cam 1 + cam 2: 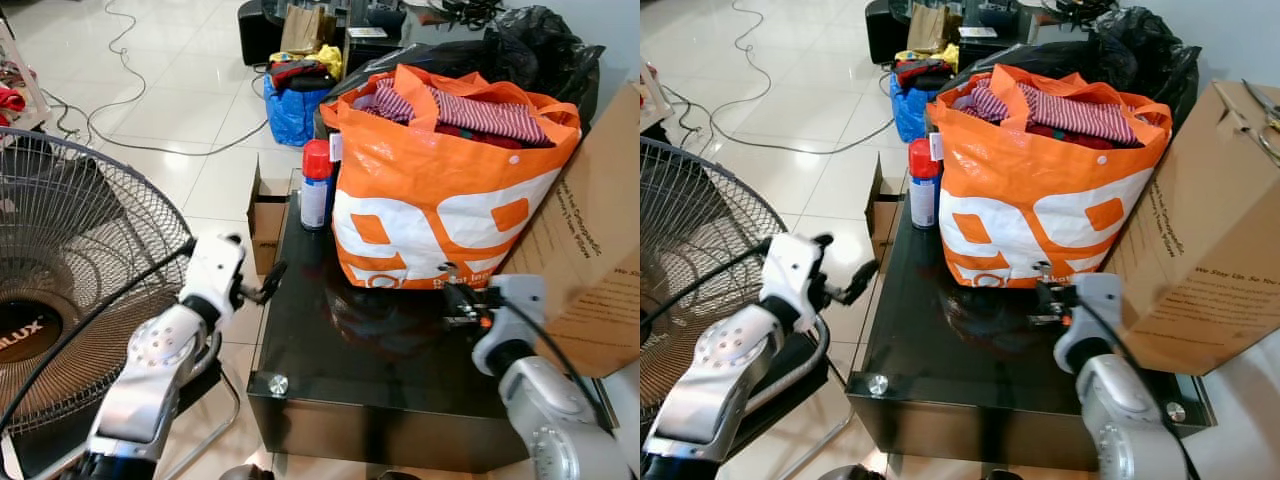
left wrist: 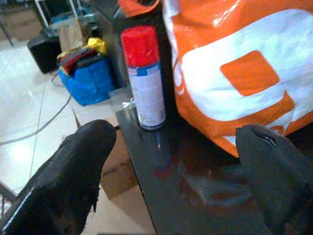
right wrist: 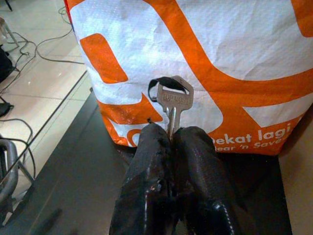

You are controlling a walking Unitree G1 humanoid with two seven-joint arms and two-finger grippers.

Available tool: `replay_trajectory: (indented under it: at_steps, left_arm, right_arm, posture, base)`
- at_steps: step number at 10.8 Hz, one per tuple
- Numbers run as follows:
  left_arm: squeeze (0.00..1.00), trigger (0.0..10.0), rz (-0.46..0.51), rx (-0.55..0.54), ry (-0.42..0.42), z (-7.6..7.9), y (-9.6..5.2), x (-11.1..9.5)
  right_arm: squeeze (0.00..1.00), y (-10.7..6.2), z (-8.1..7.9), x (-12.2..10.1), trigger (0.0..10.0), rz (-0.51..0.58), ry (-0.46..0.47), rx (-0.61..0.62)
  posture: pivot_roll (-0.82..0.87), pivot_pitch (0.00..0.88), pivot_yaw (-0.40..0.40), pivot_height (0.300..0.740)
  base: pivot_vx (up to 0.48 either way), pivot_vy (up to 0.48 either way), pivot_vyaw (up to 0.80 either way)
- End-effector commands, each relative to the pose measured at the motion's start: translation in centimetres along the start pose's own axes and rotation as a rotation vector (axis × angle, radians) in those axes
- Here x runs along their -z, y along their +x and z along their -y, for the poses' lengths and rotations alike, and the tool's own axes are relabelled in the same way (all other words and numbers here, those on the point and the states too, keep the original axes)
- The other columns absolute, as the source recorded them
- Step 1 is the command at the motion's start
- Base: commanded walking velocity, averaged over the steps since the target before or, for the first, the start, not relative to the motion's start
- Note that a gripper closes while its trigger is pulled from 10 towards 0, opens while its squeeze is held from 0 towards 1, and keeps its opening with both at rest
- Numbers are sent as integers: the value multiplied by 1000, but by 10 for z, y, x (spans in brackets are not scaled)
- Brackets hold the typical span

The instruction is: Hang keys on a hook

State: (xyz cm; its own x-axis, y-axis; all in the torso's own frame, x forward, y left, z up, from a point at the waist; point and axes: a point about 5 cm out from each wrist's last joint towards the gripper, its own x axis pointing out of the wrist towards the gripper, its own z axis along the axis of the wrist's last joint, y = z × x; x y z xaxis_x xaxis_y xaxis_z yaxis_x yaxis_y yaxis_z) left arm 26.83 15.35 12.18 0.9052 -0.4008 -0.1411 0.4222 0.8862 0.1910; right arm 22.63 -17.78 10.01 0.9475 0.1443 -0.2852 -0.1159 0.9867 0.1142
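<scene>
A silver key [image 3: 172,104] with a black loop through its head sticks up from between the fingers of my right gripper [image 3: 170,133], which is shut on its blade. That gripper [image 1: 458,293] hovers over the black glass table [image 1: 340,350], just in front of the orange and white bag [image 1: 440,190]. My left gripper [image 1: 268,283] is open at the table's left edge, fingers [image 2: 73,171] spread wide, pointing toward a red-capped spray can [image 2: 145,78].
The big orange bag stuffed with clothes fills the back of the table; the spray can [image 1: 317,185] stands at its left. A cardboard box [image 1: 1220,220] leans at the right. A floor fan [image 1: 70,280] stands left. Cables, a blue bag [image 1: 293,105] and an open carton lie on the tiled floor.
</scene>
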Motion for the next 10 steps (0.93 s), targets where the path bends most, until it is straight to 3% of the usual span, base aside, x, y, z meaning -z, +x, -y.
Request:
replay_trajectory:
  at_steps: [1, 8, 10]
  left_arm:
    - [616, 10000, -7, 1, 12, 2, 1, 2]
    - [620, 10000, 4, -5, 39, 3, 8, -1]
    - [620, 10000, -16, 1, 51, 3, 9, 5]
  right_arm:
    - [0, 0, 1, 0, 10000, 0, -16, 19]
    - [0, 7, 5, -8, 10000, 15, -27, 58]
    - [0, 7, 6, -5, 10000, 1, -35, 58]
  posture:
    - [-102, 0, 11, 732]
    - [-108, 0, 10, 732]
    - [-106, 0, 7, 732]
  base:
    - [-240, 0, 0]
    - [-299, 0, 0]
    - [0, 0, 0]
